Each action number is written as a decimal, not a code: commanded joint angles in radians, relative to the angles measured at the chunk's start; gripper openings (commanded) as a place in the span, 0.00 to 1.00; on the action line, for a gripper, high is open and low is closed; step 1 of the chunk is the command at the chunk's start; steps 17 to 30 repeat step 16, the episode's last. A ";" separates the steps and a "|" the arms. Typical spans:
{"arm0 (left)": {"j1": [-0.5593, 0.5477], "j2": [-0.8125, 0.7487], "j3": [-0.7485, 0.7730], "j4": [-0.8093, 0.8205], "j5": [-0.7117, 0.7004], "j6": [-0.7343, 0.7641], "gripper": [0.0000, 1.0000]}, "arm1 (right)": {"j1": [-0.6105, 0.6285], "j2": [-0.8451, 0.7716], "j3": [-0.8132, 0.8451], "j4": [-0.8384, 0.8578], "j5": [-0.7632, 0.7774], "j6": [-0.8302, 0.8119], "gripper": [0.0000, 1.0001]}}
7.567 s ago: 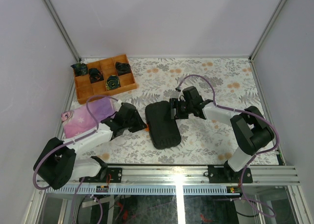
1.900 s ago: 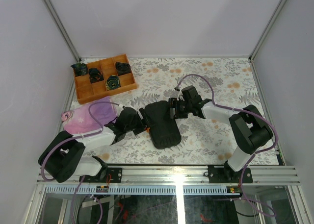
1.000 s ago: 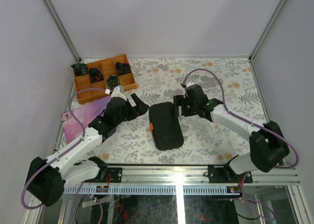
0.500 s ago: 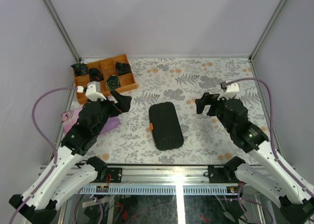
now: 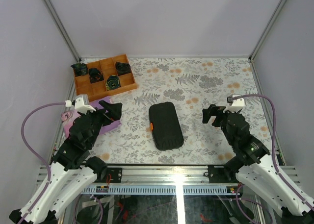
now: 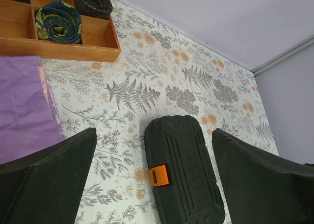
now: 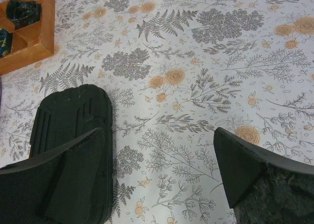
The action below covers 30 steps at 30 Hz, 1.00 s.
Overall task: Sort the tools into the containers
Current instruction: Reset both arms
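Left gripper and right gripper, jaws spread wide and empty, hang raised on either side of the tool case, both having drawn back and up from its flanks within the last second. The black case lies shut and flat in the middle of the table, toward the near edge, orange tab on its left side, with no loose tools in sight. That suggests the sorting is finished and the pair is retiring; the wooden tray sits at the far-left corner, a purple cloth along the left edge.
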<state>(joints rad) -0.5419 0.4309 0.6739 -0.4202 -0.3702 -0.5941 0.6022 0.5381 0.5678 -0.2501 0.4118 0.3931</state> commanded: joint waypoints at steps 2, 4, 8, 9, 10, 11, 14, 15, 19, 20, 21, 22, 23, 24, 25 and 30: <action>0.005 0.010 0.001 0.002 -0.043 -0.018 1.00 | 0.001 -0.020 -0.005 0.062 0.051 0.011 0.99; 0.006 0.017 0.004 0.001 -0.045 -0.017 1.00 | 0.001 -0.021 -0.005 0.062 0.048 0.007 0.99; 0.005 0.016 0.000 0.002 -0.050 -0.024 1.00 | 0.000 -0.015 -0.012 0.072 0.024 -0.001 0.99; 0.005 0.016 -0.002 0.006 -0.051 -0.025 1.00 | 0.001 -0.014 -0.014 0.073 0.020 0.000 0.99; 0.005 0.015 -0.001 0.010 -0.049 -0.023 1.00 | 0.001 -0.011 -0.015 0.074 0.017 0.000 0.99; 0.005 0.017 -0.001 0.009 -0.046 -0.021 1.00 | 0.001 -0.010 -0.018 0.077 0.017 0.002 0.99; 0.006 0.019 0.001 0.009 -0.050 -0.019 1.00 | 0.001 -0.008 -0.023 0.086 0.020 0.003 0.99; 0.005 0.019 0.000 0.010 -0.051 -0.019 1.00 | 0.001 -0.004 -0.021 0.089 0.019 0.002 0.99; 0.005 0.020 0.000 0.011 -0.053 -0.021 1.00 | 0.001 -0.002 -0.018 0.087 0.019 0.001 0.99; 0.005 0.020 0.000 0.011 -0.053 -0.021 1.00 | 0.001 -0.002 -0.018 0.087 0.019 0.001 0.99; 0.005 0.020 0.000 0.011 -0.053 -0.021 1.00 | 0.001 -0.002 -0.018 0.087 0.019 0.001 0.99; 0.005 0.020 0.000 0.011 -0.053 -0.021 1.00 | 0.001 -0.002 -0.018 0.087 0.019 0.001 0.99; 0.005 0.020 0.000 0.011 -0.053 -0.021 1.00 | 0.001 -0.002 -0.018 0.087 0.019 0.001 0.99; 0.005 0.020 0.000 0.011 -0.053 -0.021 1.00 | 0.001 -0.002 -0.018 0.087 0.019 0.001 0.99; 0.005 0.020 0.000 0.011 -0.053 -0.021 1.00 | 0.001 -0.002 -0.018 0.087 0.019 0.001 0.99; 0.005 0.020 0.000 0.011 -0.053 -0.021 1.00 | 0.001 -0.002 -0.018 0.087 0.019 0.001 0.99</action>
